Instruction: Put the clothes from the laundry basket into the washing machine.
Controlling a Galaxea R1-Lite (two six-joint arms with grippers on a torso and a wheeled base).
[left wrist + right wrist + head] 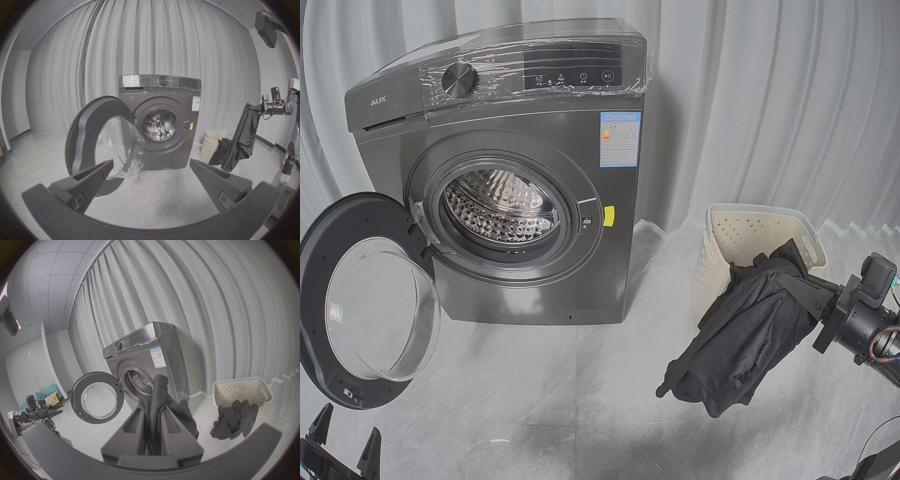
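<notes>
My right tool (794,284) clamped on dark garment (747,337), which hangs just beside laundry basket (762,215). Best carry high so hem clears door seal, push deep into drum (500,206) before release. Washing machine (550,137) door (362,300) swung wide, drum looks empty. Second dark garment (234,419) draped over basket rim. My left tool (342,440) spread wide, holding nothing

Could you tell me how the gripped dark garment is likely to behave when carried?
Probably floppy: the dark garment hangs in long folds from the shut right gripper. Seemingly light, since one pinch holds it. Its trailing end may snag the washing machine door.
</notes>
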